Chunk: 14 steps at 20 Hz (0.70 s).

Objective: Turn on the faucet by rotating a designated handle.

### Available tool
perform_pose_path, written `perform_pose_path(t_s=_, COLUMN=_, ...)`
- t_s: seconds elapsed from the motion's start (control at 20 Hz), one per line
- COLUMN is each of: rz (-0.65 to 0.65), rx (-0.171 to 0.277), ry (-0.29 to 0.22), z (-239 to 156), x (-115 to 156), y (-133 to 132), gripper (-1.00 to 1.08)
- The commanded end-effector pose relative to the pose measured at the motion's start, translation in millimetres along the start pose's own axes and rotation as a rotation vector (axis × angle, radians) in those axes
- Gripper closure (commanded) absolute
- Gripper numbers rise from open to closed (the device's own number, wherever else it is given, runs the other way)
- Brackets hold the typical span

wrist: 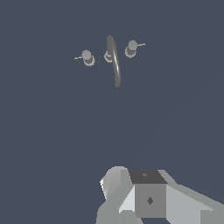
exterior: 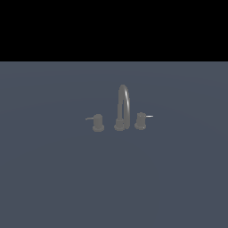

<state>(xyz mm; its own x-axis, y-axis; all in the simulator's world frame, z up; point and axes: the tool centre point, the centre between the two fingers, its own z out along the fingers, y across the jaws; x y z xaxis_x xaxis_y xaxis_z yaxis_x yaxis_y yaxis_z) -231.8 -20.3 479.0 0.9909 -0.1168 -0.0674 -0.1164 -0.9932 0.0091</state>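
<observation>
The faucet (exterior: 123, 109) is a small dull grey set on the flat grey-blue ground, its tall arched spout (wrist: 113, 59) standing between two short knobs. The handle (exterior: 140, 120) is the knob on the exterior view's right, with a thin bright whitish lever (exterior: 149, 116) pointing away from the spout. In the wrist view the handle (wrist: 131, 48) lies far from my gripper (wrist: 146, 199), of which only blocky grey parts show at the picture's edge. I cannot make out whether the fingers are open or shut. Nothing is between them. The arm does not appear in the exterior view.
The second knob (exterior: 98, 123) with a dull grey lever stands on the exterior view's left of the spout and also shows in the wrist view (wrist: 87, 57). The ground (exterior: 114, 178) is one flat grey-blue plane, with black beyond its far edge.
</observation>
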Motion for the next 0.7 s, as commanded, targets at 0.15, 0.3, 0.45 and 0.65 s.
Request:
perform_pose_path(t_s=0.15, rz=0.077, rx=0.002, ry=0.003, z=6.9, x=28.0, y=1.2, gripper=1.08)
perform_pose_path(t_s=0.3, rz=0.136, rx=0.004, ry=0.006, z=13.4, x=49.4, y=2.5, gripper=1.08)
perform_pose_path(t_s=0.45, rz=0.206, rx=0.006, ry=0.009, z=22.7, x=74.8, y=4.5, gripper=1.08)
perform_pose_path(t_s=0.65, rz=0.306, rx=0.009, ry=0.013, z=38.8, x=110.2, y=8.0, gripper=1.08)
